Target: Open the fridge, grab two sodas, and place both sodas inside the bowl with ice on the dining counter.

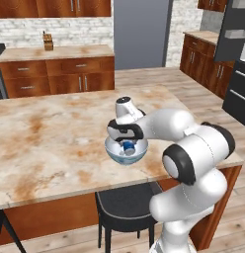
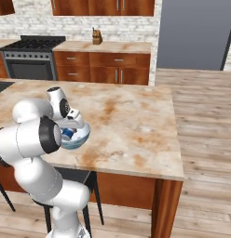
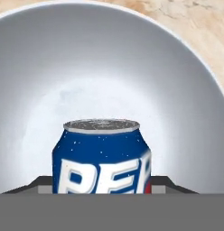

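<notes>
The tool (image 1: pixel 127 144) is squeezed around a blue soda can (image 3: pixel 101 155), holding it low inside the bowl (image 3: pixel 37 81) so it can be let go softly. The bowl sits near the tabletop (image 1: pixel 45 138) edge, easy to reach.

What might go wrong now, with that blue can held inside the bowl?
1. The blue can sits between the fingers of the gripper inside the bowl; released tilted, it may topple or clip the rim.
2. The bowl stands near the dining counter edge, above a stool; a nudge might slide it off.
</notes>
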{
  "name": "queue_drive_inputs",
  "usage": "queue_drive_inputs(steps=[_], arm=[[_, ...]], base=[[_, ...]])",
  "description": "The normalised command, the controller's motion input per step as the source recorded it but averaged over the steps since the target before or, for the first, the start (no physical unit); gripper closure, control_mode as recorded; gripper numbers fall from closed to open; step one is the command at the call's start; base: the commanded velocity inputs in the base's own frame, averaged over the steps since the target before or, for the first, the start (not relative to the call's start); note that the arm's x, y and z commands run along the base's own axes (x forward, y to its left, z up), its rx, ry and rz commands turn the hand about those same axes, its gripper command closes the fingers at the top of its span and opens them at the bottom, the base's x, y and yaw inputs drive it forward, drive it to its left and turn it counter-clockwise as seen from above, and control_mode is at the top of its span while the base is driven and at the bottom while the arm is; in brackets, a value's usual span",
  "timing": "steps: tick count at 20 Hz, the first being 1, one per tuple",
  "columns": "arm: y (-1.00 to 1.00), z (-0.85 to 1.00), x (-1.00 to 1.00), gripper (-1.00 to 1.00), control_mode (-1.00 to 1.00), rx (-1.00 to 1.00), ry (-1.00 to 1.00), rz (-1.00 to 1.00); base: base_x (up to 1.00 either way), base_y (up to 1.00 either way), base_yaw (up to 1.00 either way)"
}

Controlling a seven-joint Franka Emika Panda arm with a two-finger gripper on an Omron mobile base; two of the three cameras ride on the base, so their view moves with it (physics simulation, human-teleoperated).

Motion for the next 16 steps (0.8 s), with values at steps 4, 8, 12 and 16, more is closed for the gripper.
queue_drive_inputs(steps=[4,8,12,16], arm=[[0.00,-0.16,0.13,1.00,-1.00,0.00,0.00,0.00],[0.00,-0.15,0.06,1.00,-1.00,0.00,0.00,0.00],[0.00,-0.13,0.03,-1.00,-1.00,0.00,0.00,0.00],[0.00,-0.07,0.00,-1.00,-1.00,0.00,-0.03,0.00]], base=[[0.00,0.00,0.00],[0.00,0.00,0.00],[0.00,0.00,0.00],[0.00,0.00,0.00]])
